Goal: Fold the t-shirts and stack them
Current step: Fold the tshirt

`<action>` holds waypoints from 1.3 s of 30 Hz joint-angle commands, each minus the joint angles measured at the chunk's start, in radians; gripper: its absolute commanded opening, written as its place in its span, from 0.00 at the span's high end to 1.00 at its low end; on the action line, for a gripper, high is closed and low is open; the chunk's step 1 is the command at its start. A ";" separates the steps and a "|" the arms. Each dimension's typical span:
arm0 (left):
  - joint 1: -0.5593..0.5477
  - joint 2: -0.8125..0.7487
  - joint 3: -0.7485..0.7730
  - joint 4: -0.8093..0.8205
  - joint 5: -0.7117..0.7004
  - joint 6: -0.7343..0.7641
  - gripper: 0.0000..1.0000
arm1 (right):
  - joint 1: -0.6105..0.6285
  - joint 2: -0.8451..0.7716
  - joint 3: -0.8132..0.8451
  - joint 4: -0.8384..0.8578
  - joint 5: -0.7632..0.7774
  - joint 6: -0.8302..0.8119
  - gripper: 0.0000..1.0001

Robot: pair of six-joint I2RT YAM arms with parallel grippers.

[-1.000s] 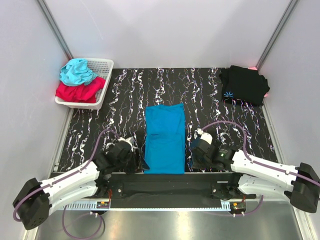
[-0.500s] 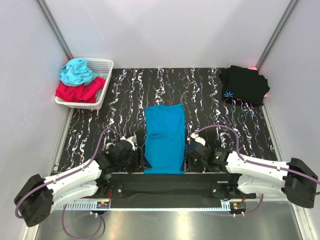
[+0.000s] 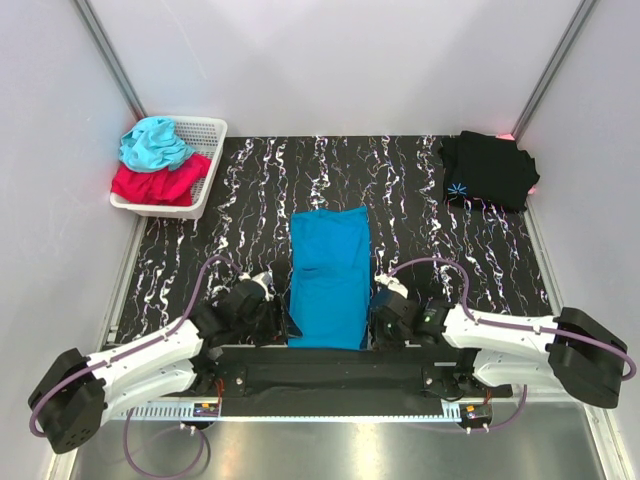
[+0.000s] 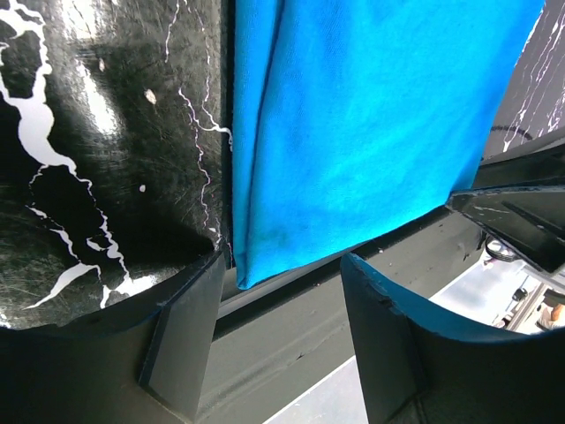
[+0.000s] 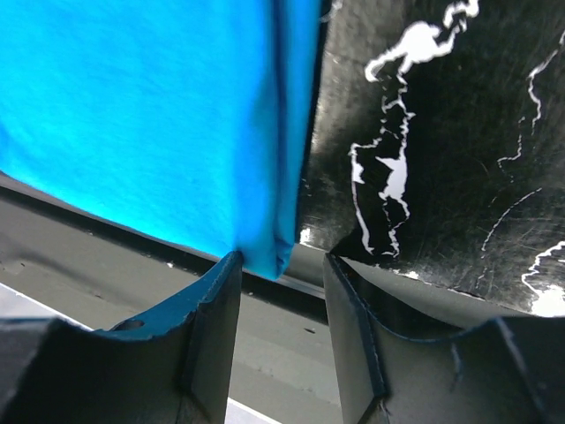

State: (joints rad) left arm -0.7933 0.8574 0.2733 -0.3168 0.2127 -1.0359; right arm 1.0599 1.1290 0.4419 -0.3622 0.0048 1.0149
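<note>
Top external: marbled tabletop [image 3: 400, 190], grey walls [image 3: 330, 60]

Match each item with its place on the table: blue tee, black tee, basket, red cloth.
Column 1:
1. blue tee
2. black tee
3. basket
4. red cloth

Column 2:
A. far right corner
B. inside the basket
C. near edge, centre
D. far left corner

Pairs: 1-C, 2-A, 3-D, 4-B
</note>
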 commanded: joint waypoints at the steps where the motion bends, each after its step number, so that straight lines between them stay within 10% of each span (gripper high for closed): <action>1: 0.003 0.011 -0.012 -0.049 -0.047 0.017 0.37 | 0.008 0.003 -0.041 0.069 -0.002 0.027 0.51; 35: 0.003 0.084 -0.078 0.091 0.036 -0.009 0.39 | 0.008 0.081 0.083 0.065 0.104 -0.076 0.62; 39: 0.002 0.071 -0.083 0.091 0.045 -0.018 0.74 | 0.008 0.091 0.092 0.065 0.103 -0.079 0.83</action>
State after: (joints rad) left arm -0.7906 0.9249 0.2184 -0.1711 0.2646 -1.0668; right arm 1.0706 1.2121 0.4953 -0.3119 0.0639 0.9478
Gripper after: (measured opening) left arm 0.302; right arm 0.205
